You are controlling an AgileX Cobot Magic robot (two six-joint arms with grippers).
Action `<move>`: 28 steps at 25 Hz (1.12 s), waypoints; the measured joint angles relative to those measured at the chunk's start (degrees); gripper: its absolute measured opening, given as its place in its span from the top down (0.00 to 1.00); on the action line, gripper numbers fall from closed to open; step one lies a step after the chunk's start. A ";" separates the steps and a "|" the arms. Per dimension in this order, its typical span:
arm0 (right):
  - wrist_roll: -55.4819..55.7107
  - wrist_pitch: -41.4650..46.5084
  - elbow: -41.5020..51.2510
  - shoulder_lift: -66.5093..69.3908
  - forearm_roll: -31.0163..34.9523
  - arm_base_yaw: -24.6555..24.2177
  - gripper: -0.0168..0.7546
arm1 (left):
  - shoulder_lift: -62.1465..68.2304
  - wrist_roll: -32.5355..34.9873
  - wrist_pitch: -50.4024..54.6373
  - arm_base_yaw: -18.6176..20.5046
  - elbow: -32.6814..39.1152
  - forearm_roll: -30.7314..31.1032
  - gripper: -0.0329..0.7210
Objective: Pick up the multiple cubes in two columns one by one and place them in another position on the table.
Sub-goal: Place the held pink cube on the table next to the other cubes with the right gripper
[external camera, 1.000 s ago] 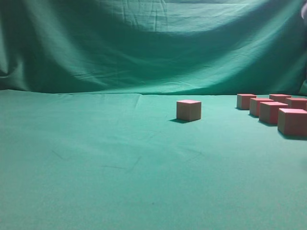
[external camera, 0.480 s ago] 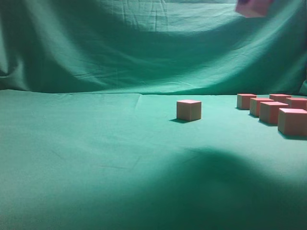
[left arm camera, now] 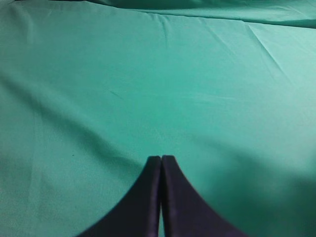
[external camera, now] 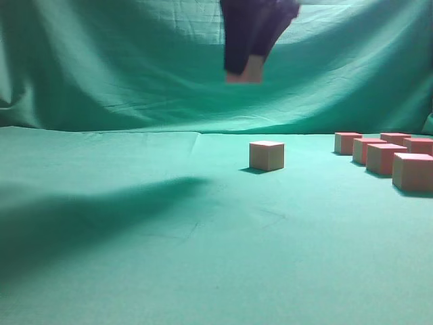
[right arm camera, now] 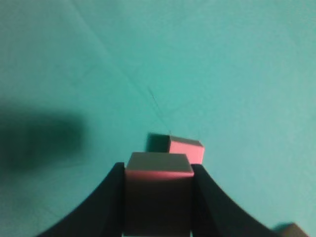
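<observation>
High over the table (external camera: 135,257), my right gripper (external camera: 242,66) hangs in the air, shut on one cube (external camera: 245,76). The right wrist view shows that held cube (right arm camera: 158,192) clamped between the two dark fingers of the right gripper (right arm camera: 157,168). A lone cube (external camera: 266,155) stands on the cloth below and a little to the right, and appears as the lone cube (right arm camera: 186,148) just beyond the held one. Several more cubes (external camera: 385,159) stand in two columns at the far right. My left gripper (left arm camera: 161,158) is shut and empty above bare cloth.
A draped green backdrop (external camera: 135,68) rises behind the table. The arm's broad shadow (external camera: 81,217) lies on the left part of the cloth. The corner of another cube (right arm camera: 294,231) shows at the bottom right of the right wrist view.
My right gripper has come in from the upper right with the cube, moving left and lower. Its shadow on the cloth has slid to the left.
</observation>
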 joint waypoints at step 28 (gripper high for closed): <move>-16.74 -7.98 -3.72 13.82 -0.25 1.00 0.64 | 0.00 0.00 0.00 0.00 0.00 0.00 0.96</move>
